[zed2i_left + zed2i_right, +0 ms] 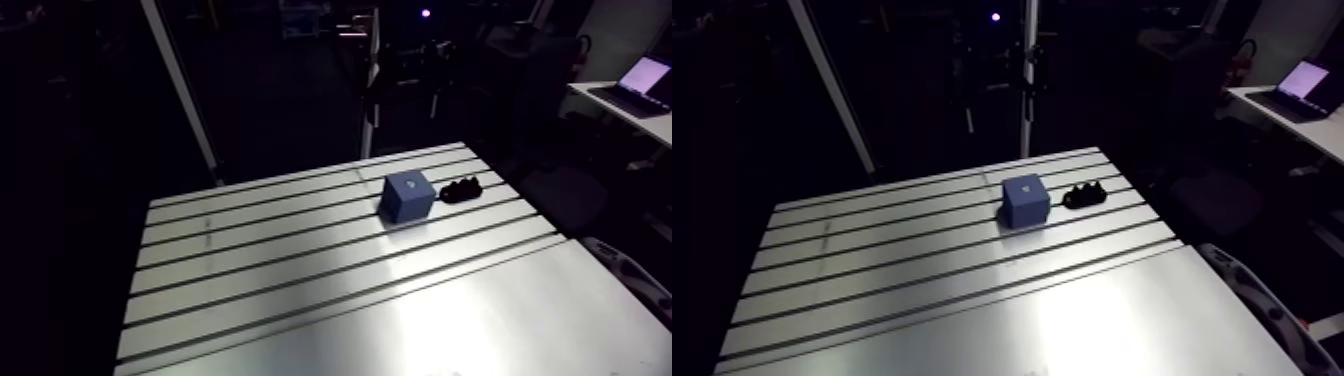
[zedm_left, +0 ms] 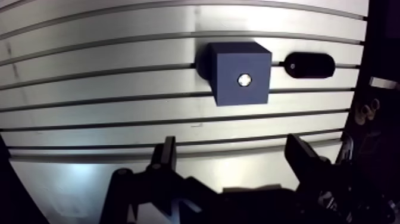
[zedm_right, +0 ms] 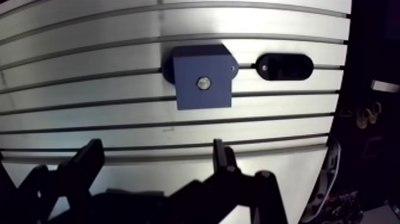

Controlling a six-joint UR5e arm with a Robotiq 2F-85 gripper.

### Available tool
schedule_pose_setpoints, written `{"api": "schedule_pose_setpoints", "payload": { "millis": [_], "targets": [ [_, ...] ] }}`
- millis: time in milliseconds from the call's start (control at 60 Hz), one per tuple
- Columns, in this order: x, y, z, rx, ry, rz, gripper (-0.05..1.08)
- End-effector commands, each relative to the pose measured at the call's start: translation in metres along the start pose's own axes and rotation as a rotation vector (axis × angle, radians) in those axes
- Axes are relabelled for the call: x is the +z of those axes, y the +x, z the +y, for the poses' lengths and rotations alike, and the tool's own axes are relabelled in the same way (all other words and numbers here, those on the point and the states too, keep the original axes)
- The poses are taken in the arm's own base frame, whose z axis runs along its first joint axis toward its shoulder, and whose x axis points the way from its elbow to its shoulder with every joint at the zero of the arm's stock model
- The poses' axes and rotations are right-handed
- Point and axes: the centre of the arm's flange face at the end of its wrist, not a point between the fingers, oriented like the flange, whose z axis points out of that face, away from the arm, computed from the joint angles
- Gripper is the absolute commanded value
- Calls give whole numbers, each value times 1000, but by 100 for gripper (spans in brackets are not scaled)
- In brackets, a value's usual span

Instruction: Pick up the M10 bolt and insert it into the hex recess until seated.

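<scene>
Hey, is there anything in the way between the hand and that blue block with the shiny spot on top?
Nothing visible. Only the slotted table lies between the open hand and the blue block. The black holder sits beside the block, off that path.
</scene>
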Motion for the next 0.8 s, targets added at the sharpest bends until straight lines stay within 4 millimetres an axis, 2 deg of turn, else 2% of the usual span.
{"api": "schedule_pose_setpoints", "payload": {
  "millis": [17, 200, 383, 450, 600, 700, 800],
  "targets": [
    [-88, -24, -73, -2, -25, 47, 0],
    [-101, -35, -79, -22, -28, 65, 0],
    [-106, -41, -81, -26, -24, 65, 1],
    [-116, -47, -84, -33, -14, 87, 1],
    [-119, -49, -90, -39, 35, 102, 1],
    [-131, -61, -90, -50, 32, 124, 1],
    [-129, -62, -90, -57, 32, 121, 1]
  ]
}}
